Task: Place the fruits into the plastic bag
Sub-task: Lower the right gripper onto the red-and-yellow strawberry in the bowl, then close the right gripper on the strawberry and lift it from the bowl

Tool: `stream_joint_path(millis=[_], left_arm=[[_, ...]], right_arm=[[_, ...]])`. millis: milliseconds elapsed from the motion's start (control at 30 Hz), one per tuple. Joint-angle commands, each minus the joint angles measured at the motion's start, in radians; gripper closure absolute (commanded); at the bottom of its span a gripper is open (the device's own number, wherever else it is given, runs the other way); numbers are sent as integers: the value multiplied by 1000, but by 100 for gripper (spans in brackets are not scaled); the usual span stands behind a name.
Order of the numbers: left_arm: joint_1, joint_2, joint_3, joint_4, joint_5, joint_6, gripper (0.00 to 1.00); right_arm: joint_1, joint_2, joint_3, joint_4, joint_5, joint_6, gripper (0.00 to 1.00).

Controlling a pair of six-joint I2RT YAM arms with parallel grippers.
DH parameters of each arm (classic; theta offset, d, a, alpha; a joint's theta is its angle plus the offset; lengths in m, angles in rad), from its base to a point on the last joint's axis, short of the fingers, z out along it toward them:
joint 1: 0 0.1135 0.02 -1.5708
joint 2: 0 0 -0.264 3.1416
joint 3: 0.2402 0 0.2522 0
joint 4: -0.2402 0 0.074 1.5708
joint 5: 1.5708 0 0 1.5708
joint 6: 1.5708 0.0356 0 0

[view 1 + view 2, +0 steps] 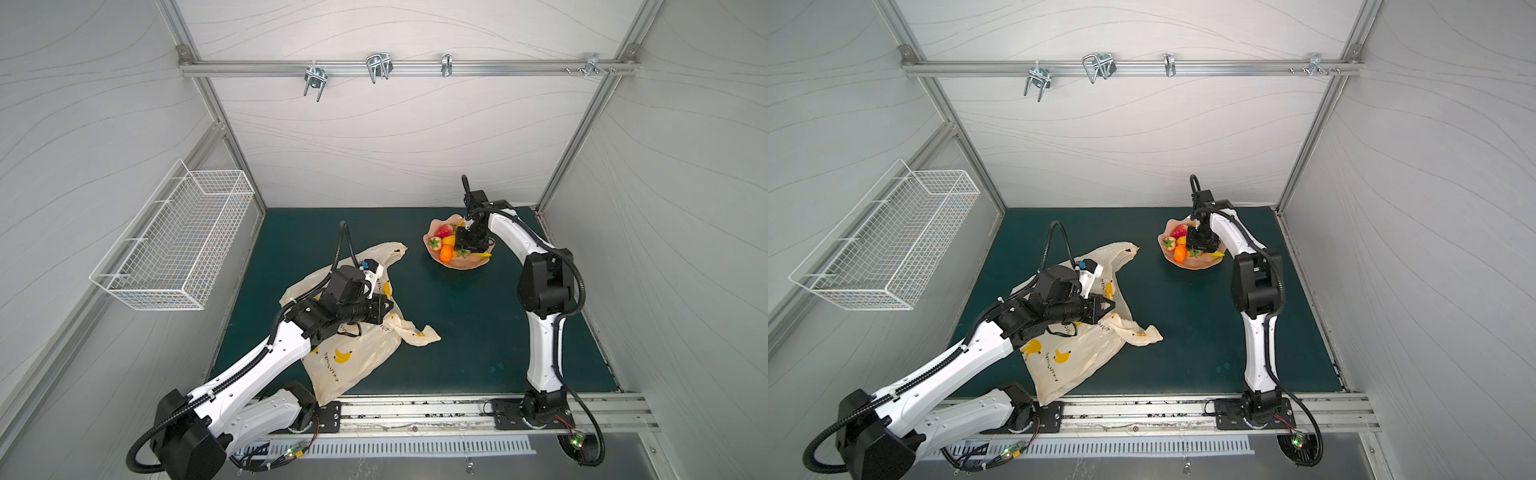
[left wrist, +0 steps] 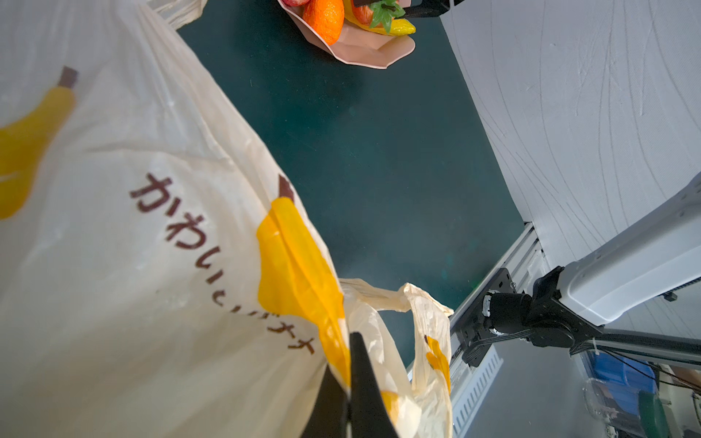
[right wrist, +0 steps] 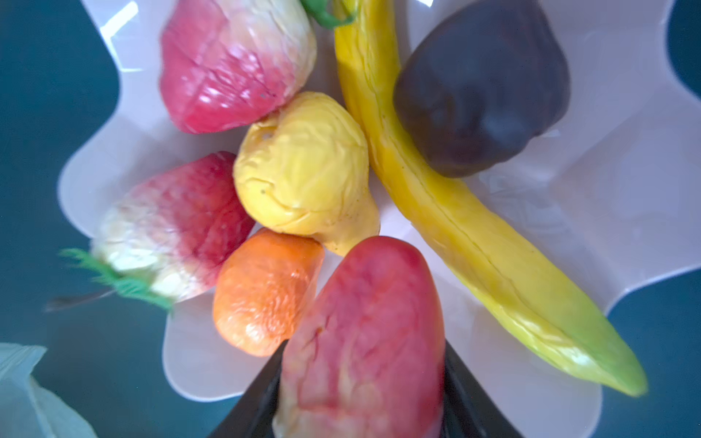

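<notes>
the fruits lie heaped in a glossy pink dish with a wavy rim, at the far right of the dark green mat. their skins look soft and wrinkled. a long yellow banana, greenish at one tip, curves across the dish. a smooth, rounded dark brown piece rests against it. a lumpy yellow fruit sits in the middle, touching a pebbly orange. two red-and-white strawberries with green tops lie beside them.

the right gripper points down into the dish. its black jaws stand partly closed, pressed against both sides of a third strawberry. whether this one is lifted off the dish cannot be told.

the bag lies crumpled at the near left of the mat, its far corner close to the dish. it is thin, crinkly cream film, printed with flat yellow bananas with brown stems. its brown lettering reads "かわいいバナナ". the left gripper is fully closed, pinching a fold of the film at the bag's edge, beside a loop handle.
</notes>
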Motion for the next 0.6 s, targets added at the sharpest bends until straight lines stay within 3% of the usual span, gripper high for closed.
stream_joint_path(millis=[0, 267, 567], left_arm=[[-1, 2, 27, 18, 13, 18, 100], [-2, 4, 28, 16, 16, 15, 100], [-2, 17, 34, 16, 23, 17, 100]], right_arm=[[-5, -81, 13, -39, -15, 1, 66], [-5, -171, -39, -20, -75, 4, 68], [-8, -294, -195, 77, -270, 53, 69]])
